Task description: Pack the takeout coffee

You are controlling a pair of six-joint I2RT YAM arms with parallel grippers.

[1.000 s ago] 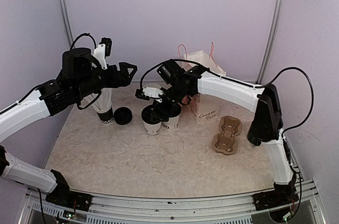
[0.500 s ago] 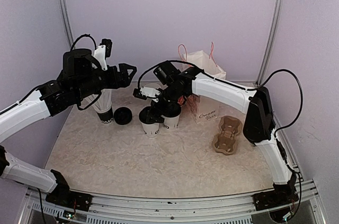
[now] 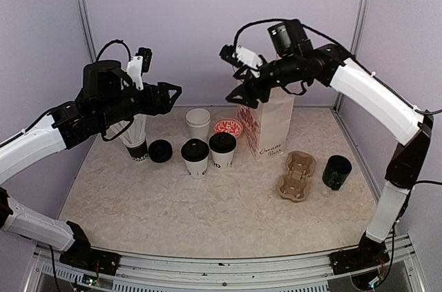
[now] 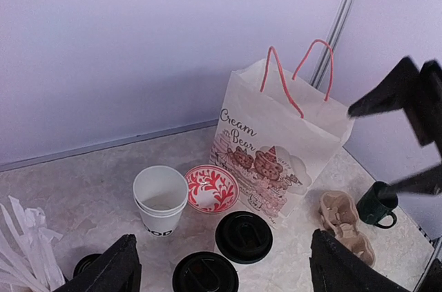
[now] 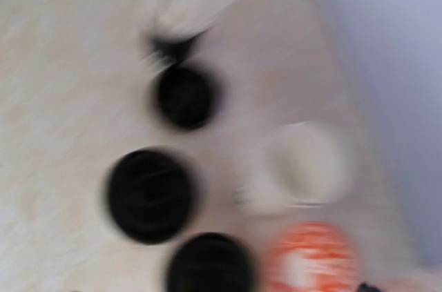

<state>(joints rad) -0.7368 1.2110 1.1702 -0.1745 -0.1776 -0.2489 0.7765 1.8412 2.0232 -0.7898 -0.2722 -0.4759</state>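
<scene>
Toward the far edge of the table, just left of the paper bag, the two lidded cups stand upright side by side, neither yet in the cardboard carrier near the right edge nor in the bag. The left fingers hover spread wide above the far-left part of the table, and the right fingers hang wide apart high beside the bag's top; both hold nothing. Judged from this layout, lidding is done and packing has not begun: each cup has yet to be grasped, seated in the carrier and bagged.
</scene>
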